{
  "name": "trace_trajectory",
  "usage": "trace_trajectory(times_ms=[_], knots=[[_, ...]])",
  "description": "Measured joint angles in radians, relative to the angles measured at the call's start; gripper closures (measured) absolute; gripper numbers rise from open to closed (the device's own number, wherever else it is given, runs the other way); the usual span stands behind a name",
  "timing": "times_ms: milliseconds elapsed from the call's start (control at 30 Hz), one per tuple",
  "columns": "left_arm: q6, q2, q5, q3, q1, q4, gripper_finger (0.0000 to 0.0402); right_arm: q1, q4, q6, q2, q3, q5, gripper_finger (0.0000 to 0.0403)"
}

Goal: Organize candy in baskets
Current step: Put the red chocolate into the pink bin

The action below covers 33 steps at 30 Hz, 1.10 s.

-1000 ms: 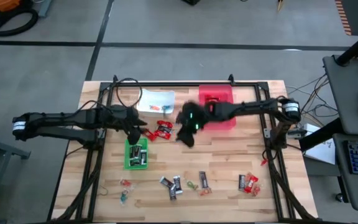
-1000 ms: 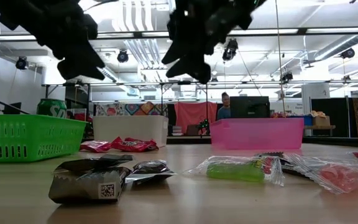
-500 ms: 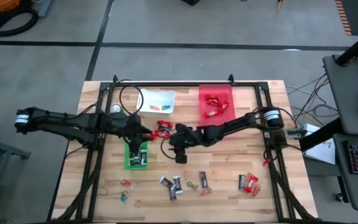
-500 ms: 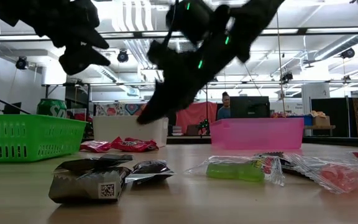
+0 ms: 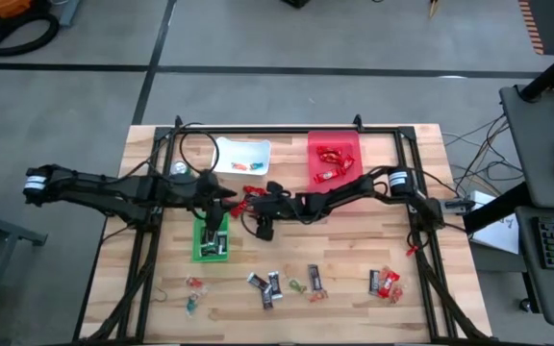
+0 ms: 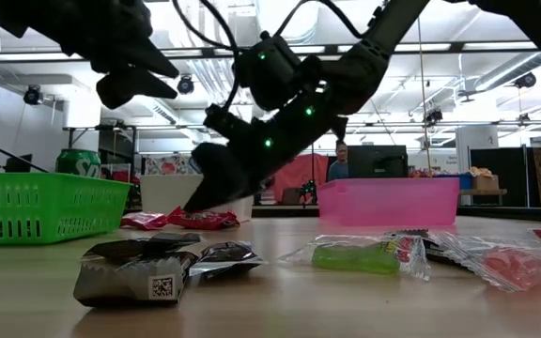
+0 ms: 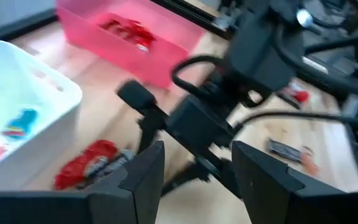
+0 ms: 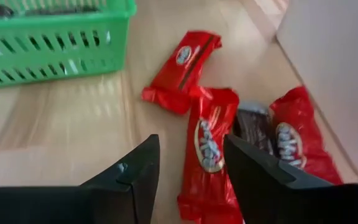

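red-wrapped bars [image 8: 207,146]: small cluster loose on the table [image 5: 354,252], between green basket [image 5: 211,239] and white basket [image 5: 241,157]; a dark bar among them
right gripper [image 8: 188,163]: low over that cluster, fingers spread, nothing pinched
left gripper [image 7: 194,163]: above green basket's far end, fingers apart, empty
green basket: dark/silver bars inside
red basket [image 5: 335,158]: several red bars inside
white basket: a few small pieces
other candy [image 5: 291,283]: scattered along table's near edge
green can [image 6: 79,162]: behind green basket, low view
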Motion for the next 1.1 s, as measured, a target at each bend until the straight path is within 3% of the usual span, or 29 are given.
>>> trace_trajectory(times_ms=[433,767,1100], knots=[[0.003,0.068,-0.059,0.000,0.000,0.020,0.0230,-0.006,-0.002,0.020,0.060,0.005,0.030,0.0252],[0.114,0.138,-0.058,0.053,0.000,0.053,0.0230,-0.010,-0.012,0.035,0.060,0.005,0.025,0.0346],[0.276,0.157,-0.057,0.091,-0.001,0.035,0.0230,-0.006,-0.136,0.047,-0.054,-0.014,-0.148,0.0367]])
